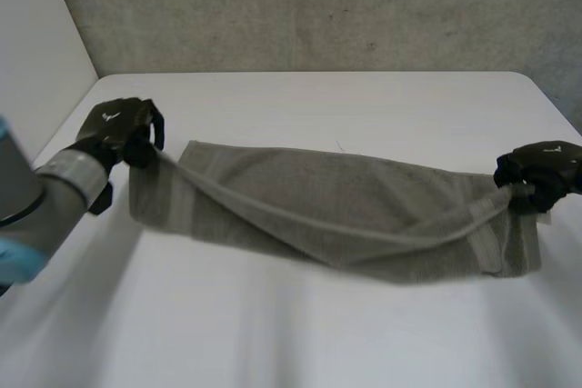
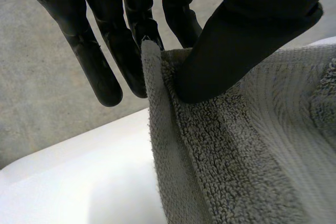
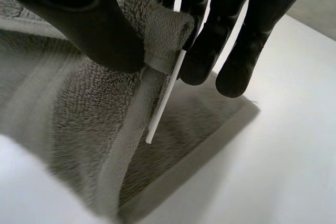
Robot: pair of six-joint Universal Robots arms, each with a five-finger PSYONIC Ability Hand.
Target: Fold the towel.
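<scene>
A grey towel (image 1: 346,215) lies lengthwise across the white table (image 1: 300,333), with its near long edge lifted and stretched between both hands. My left hand (image 1: 123,129) is at the towel's left end. There its thumb (image 2: 247,40) pinches the towel (image 2: 247,156) at its corner against the fingers (image 2: 131,51). My right hand (image 1: 541,170) is at the right end. Its thumb (image 3: 79,19) and fingers (image 3: 210,40) pinch the towel (image 3: 89,108) at that corner, from which a white label (image 3: 163,98) hangs down.
A grey wall (image 1: 318,6) stands behind the table's far edge. Bare white tabletop (image 1: 364,106) lies on every side of the towel, widest in front. The table's left edge (image 1: 55,138) runs close to my left arm.
</scene>
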